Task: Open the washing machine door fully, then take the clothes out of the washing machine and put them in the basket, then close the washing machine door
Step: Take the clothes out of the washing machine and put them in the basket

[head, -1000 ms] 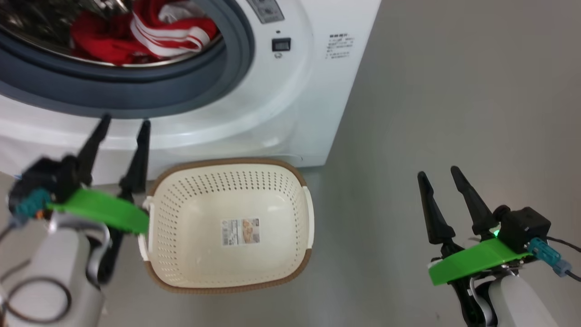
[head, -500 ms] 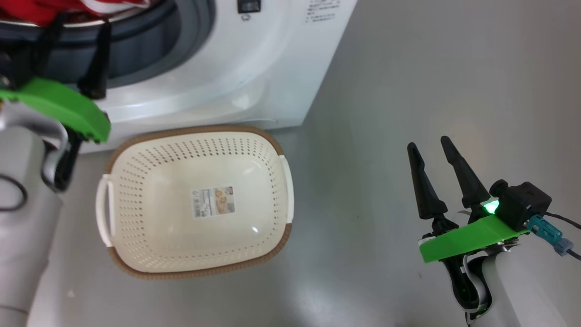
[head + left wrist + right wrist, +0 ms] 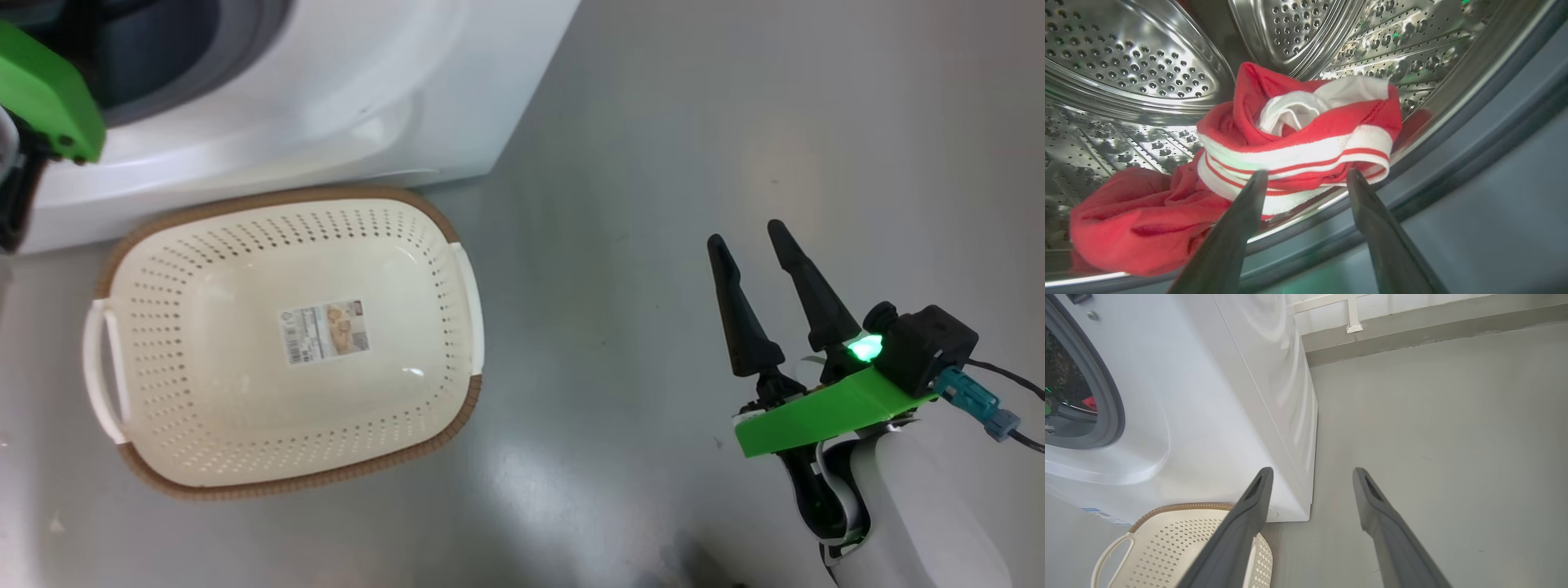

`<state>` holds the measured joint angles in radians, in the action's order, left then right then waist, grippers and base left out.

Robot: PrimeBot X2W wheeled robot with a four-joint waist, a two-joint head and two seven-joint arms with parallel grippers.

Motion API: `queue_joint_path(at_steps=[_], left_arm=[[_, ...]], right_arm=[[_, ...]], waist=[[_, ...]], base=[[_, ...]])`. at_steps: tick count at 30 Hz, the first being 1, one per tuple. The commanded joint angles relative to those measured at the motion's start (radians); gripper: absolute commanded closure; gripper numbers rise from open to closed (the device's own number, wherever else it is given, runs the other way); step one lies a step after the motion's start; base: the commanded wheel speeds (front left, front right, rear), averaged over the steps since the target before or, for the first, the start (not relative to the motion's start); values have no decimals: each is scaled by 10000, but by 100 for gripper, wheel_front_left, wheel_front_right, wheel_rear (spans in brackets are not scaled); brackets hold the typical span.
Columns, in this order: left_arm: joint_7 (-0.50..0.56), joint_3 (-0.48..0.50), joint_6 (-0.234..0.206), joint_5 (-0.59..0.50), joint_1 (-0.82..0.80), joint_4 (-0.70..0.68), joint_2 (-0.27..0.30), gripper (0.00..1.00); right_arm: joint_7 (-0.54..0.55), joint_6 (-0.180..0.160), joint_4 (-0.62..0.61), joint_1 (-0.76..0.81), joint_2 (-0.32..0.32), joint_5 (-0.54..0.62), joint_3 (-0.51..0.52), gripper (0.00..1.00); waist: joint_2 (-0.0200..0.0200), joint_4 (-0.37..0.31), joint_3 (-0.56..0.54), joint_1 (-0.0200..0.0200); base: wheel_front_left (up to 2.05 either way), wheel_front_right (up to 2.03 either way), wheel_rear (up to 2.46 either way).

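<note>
Left gripper (image 3: 1306, 173): is reaching into the mouth of the washing machine (image 3: 326, 98), fingers spread wide and clamping nothing; whether the tips are touching cloth cannot be told.
Clothes (image 3: 1298, 134): red garments with white striped trim are lying bunched in the perforated steel drum (image 3: 1126, 61), near its front lip.
Right gripper (image 3: 746, 233): is hovering over the grey floor (image 3: 653, 163), fingers parted and holding nothing, well apart from the basket.
Basket (image 3: 277, 196): is sitting on the floor just before the machine's base, a sticker (image 3: 324, 331) showing on its bottom.
</note>
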<state>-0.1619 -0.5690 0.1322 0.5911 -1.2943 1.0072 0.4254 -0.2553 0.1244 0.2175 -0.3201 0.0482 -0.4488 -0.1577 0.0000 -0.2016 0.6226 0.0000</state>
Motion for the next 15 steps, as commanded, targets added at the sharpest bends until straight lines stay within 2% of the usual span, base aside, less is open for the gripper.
queue_joint_path(at_steps=[1,15], left_arm=[[32,15,-15,96,-350,-38,577,0],[-125,-1113,-15,615,-1522,1073,907,0]], right_arm=[[-65,63,-268,-12,20,-214,-251,0],[-65,63,-407,-92,20,-436,-563,0]], waist=[[0,-245,278,0],[0,-629,753,0]], base=[[0,0,0],[0,0,0]])
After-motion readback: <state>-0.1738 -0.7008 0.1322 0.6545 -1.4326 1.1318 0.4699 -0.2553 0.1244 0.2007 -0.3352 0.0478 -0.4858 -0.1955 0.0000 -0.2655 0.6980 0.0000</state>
